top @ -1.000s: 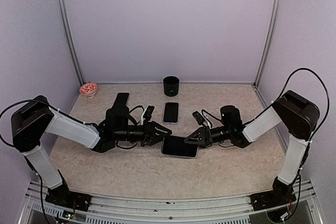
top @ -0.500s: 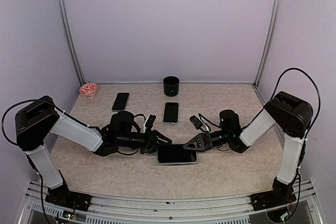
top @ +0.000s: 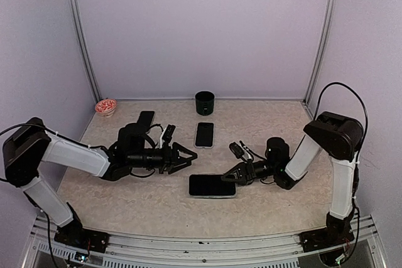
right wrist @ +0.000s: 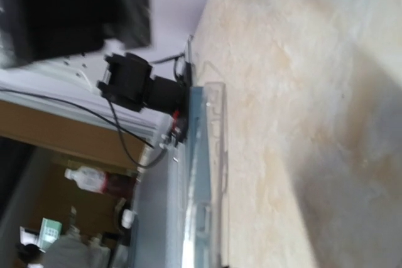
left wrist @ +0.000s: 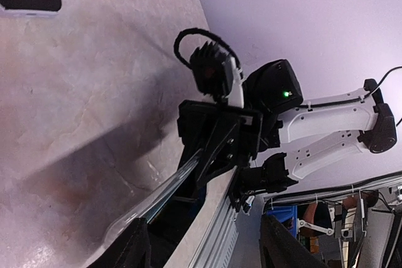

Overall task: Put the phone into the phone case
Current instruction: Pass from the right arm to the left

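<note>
Table (top: 276, 123): a pale stone-look top. The task's thing is held up off the table at the lower centre of the overhead view, near the front rail (top: 201, 241).
Left gripper (top: 191, 158): its jaws are spread with nothing between them. It hangs above and to the left of the phone, apart from it.
Right gripper (top: 227, 177): it is pinched to a point at the phone's right edge. It nips the rim.
Phone (top: 212, 185): held dark face up, framed by a pale rim.
Phone case (right wrist: 217, 130): a clear wall, seen edge-on from the right wrist, hugging the dark slab.
Progress: the phone looks seated in the case, so the main step seems done. Whether every corner has snapped home cannot be seen. A press along the edges and a clean let-go may remain.
Spare phones: one (top: 204, 134) lies at centre, and another (top: 146, 118) at upper left is partly behind the left arm.
Cup (top: 204, 102): at the back wall, well apart.
Bowl (top: 105, 106): in the upper left corner.
Room: there is bare table to the lower left and right of the phone. The front rail is the nearest edge.
</note>
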